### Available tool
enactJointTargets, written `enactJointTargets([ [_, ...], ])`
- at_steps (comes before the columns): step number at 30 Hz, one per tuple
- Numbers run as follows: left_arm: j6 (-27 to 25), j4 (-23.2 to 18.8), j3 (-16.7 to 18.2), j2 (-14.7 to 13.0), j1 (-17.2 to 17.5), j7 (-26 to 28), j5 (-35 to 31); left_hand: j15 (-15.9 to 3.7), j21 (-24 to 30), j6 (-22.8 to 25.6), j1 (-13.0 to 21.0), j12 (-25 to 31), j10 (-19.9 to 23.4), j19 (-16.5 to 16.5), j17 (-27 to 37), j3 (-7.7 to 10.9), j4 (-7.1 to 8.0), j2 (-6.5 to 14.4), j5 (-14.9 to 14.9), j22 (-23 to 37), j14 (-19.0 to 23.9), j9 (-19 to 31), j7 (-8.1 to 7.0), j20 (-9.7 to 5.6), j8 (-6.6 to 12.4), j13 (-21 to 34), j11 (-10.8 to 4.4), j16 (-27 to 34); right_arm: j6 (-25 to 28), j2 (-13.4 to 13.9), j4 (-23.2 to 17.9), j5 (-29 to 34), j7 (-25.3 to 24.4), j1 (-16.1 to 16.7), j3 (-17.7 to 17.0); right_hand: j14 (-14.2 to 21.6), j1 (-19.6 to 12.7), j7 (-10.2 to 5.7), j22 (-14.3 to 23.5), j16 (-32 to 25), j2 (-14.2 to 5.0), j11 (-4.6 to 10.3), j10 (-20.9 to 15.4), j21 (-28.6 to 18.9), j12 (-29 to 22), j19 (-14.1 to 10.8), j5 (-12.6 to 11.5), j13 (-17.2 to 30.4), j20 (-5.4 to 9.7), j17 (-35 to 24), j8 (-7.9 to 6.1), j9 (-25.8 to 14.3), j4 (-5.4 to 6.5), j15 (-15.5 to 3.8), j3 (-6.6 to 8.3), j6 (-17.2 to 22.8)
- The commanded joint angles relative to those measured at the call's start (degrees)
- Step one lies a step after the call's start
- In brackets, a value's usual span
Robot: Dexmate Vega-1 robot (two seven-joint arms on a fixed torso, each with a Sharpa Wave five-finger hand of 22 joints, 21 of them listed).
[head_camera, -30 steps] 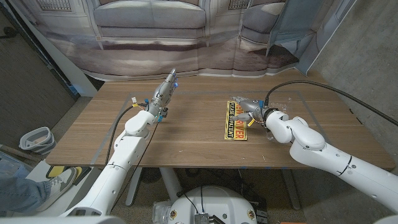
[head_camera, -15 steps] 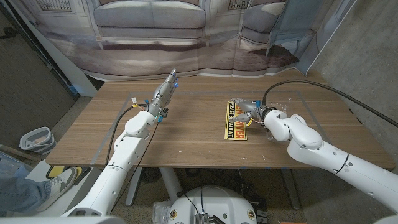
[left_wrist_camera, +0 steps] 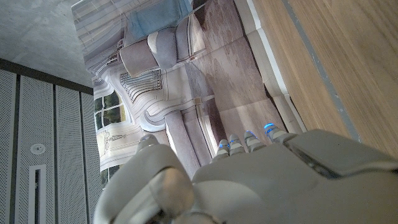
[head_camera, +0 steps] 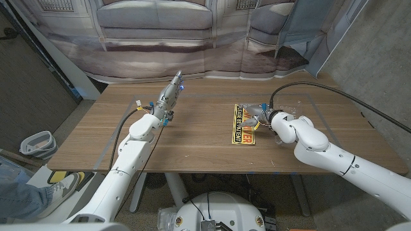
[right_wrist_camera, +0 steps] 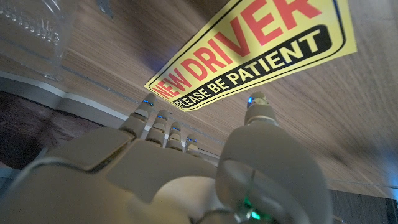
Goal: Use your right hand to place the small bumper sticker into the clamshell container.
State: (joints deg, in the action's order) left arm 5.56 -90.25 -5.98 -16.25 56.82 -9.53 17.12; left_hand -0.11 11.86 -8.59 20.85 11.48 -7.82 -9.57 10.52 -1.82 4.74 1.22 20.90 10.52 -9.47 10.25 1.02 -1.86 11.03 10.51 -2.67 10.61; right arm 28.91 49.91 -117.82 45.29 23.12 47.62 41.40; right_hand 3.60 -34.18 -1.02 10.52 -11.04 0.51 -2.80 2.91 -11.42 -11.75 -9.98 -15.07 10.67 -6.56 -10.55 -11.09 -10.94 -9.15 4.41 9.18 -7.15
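Reaching for the bumper sticker (head_camera: 243, 124)
Right hand (head_camera: 262, 114) spread, empty; best to pry one edge off the desk (head_camera: 192, 141) first

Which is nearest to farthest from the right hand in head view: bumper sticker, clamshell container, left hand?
1. Bumper sticker: right by the right hand, on its left.
2. Clamshell container: clear plastic behind the right wrist, partly hidden; close, but its gap is hard to judge against the sticker's.
3. Left hand: far across the table's left side.
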Motion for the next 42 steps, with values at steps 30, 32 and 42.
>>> enactJointTargets([
  [30,-0.1,0.7,0.1,0.0,-0.1,0.1,0.0,0.09,-0.2,0.1,0.7,0.0,-0.2,-2.3,0.2,-0.56,-0.16,0.4,-0.1,0.1,-0.3,0.3,0.13,-1.55,0.15,0.1,-0.20,0.2,0.2,-2.7,4.6,3.3,7.0,-4.3,3.3,1.4,-0.7,0.07,0.2,-0.3,0.44,-0.24,-1.5,-0.6,-0.6,-0.9,-0.8,0.0,0.06,-0.1,-0.70,-0.1,0.65,-0.45,0.26,1.3],
  [32,-0.1,0.7,0.1,0.0,-0.1,0.2,0.1,0.15,-0.2,0.1,0.7,0.0,-0.3,-2.3,0.2,-0.58,-0.17,0.4,-0.1,0.1,-0.3,0.3,0.16,-1.58,0.16,0.1,-0.19,0.2,0.2,-2.9,4.9,3.3,7.3,-4.6,3.5,1.5,-0.7,0.04,0.2,-0.3,0.44,-0.17,-1.6,-0.6,-0.7,-1.0,-0.8,-0.1,0.06,-0.1,-0.70,-0.1,0.67,-0.44,0.26,1.4],
  [42,0.0,1.0,0.3,0.2,0.0,0.2,0.2,0.16,-0.2,0.2,0.8,0.0,-0.2,-2.3,0.2,-0.67,-0.21,0.4,-0.1,0.1,-0.3,0.3,0.18,-1.47,0.17,0.1,-0.20,0.3,0.3,-3.4,6.1,3.5,8.7,-5.5,4.4,2.7,-0.8,-0.71,0.2,-0.5,0.45,0.72,-3.1,-0.6,-1.1,-1.1,-1.0,-0.1,0.12,-0.1,-1.32,-0.1,0.86,-1.74,0.28,3.5],
])
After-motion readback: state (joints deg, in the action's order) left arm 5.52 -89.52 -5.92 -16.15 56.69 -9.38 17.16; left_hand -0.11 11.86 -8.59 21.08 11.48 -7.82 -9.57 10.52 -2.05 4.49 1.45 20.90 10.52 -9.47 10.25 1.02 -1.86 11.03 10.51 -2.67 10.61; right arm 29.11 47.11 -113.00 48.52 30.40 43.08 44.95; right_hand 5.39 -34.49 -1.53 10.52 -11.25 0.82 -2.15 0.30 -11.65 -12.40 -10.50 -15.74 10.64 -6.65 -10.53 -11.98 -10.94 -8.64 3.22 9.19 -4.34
